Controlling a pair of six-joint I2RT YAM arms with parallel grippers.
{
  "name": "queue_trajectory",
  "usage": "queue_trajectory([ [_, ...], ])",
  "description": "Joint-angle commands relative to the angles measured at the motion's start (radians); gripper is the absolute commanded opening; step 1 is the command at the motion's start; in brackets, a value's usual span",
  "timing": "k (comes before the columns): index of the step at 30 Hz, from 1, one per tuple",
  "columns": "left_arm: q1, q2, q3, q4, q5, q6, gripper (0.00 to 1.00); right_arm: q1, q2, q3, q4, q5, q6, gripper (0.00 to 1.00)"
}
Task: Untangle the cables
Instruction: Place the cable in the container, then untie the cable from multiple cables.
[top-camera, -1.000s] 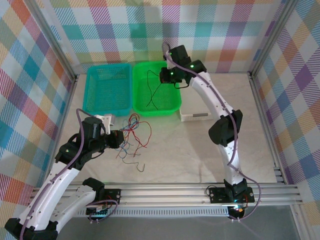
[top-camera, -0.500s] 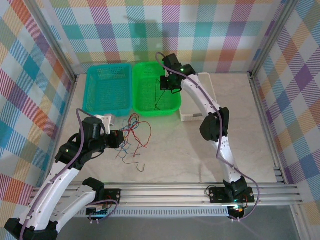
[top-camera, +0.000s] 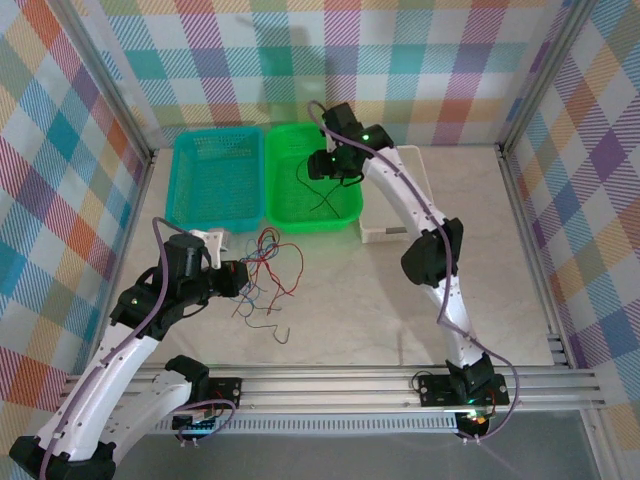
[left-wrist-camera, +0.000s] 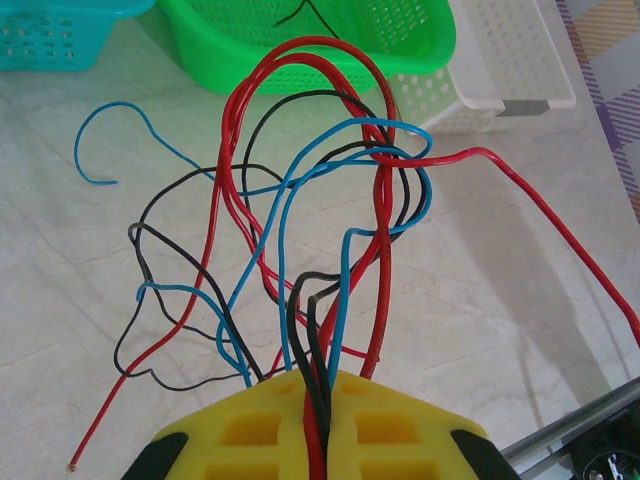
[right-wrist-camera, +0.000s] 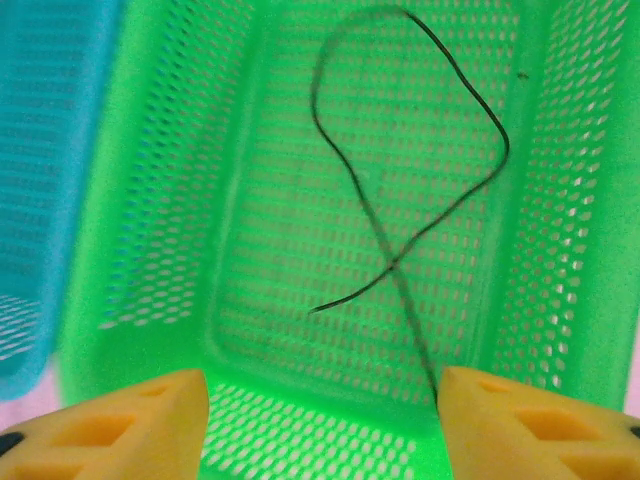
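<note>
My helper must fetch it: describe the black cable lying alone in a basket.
At the far edge of the table, find the green basket, right of the teal basket. The black cable lies looped on its floor, alone, unlike the tangle in the left claw.

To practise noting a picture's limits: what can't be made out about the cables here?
- Left wrist: where the cables end, hidden inside the shut left claw; one red cable is cut off at the right edge.
- Right wrist: black cable's lower end, blurred near the right claw.
- Top: cables too thin to count.
</note>
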Motion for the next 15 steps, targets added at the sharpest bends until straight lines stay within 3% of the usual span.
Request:
queue_trajectory([
  [1,-0.009,-0.002,-0.013,0.05,0.019,0.012,0.0,0.009,-0.214,-0.065,0.02,-0.114,0.004,0.65],
  [6,-0.011,0.004,0.003,0.062,0.072,-0.056,0.0,0.068,-0.556,-0.566,0.253,-0.328,-0.004,0.66],
  [11,-0.018,-0.02,0.013,0.115,0.15,-0.159,0.0,0.086,-0.943,-1.179,0.648,-0.454,0.04,0.65],
  [15,-0.057,-0.019,0.004,0.184,0.208,-0.237,0.0,0.096,-1.075,-1.467,0.838,-0.517,0.07,0.64],
])
